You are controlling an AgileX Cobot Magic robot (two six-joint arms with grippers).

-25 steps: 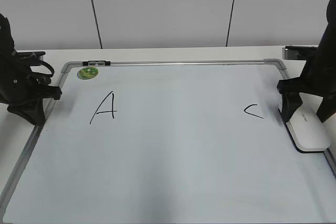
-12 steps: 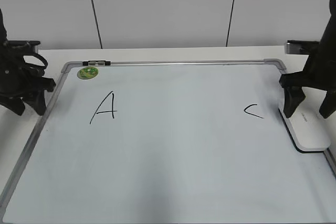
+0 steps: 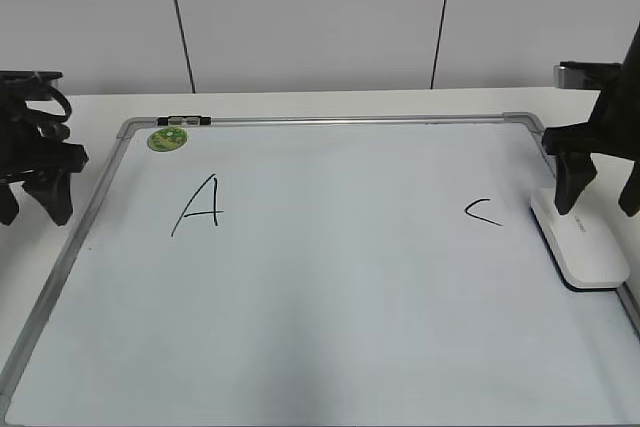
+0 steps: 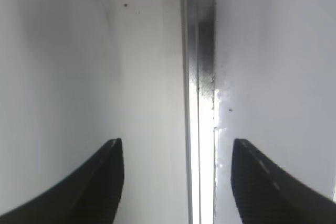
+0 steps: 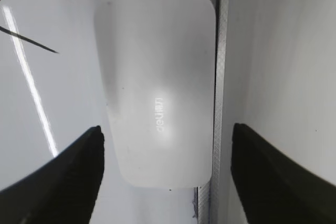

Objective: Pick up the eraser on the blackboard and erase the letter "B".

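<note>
The eraser (image 3: 580, 244) lies flat at the blackboard's (image 3: 330, 337) right edge, beside the "C" (image 3: 482, 212); no "B" shows. The right gripper (image 3: 601, 192) has lifted off it, fingers spread wide; the left gripper (image 3: 32, 195), also wide, has withdrawn past the frame, suggesting erasing is finished.

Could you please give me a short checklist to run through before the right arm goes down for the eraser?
1. Right gripper open: ok, jaws spread wider than the eraser.
2. Gripper centred over eraser: ok in the right wrist view.
3. Eraser free of obstructions: not ok, it lies against the blackboard frame on the right edge.
4. Letter "B" located: not ok, only the "A" and "C" show.
5. Left gripper clear of the board: ok, open beside the left frame.
</note>
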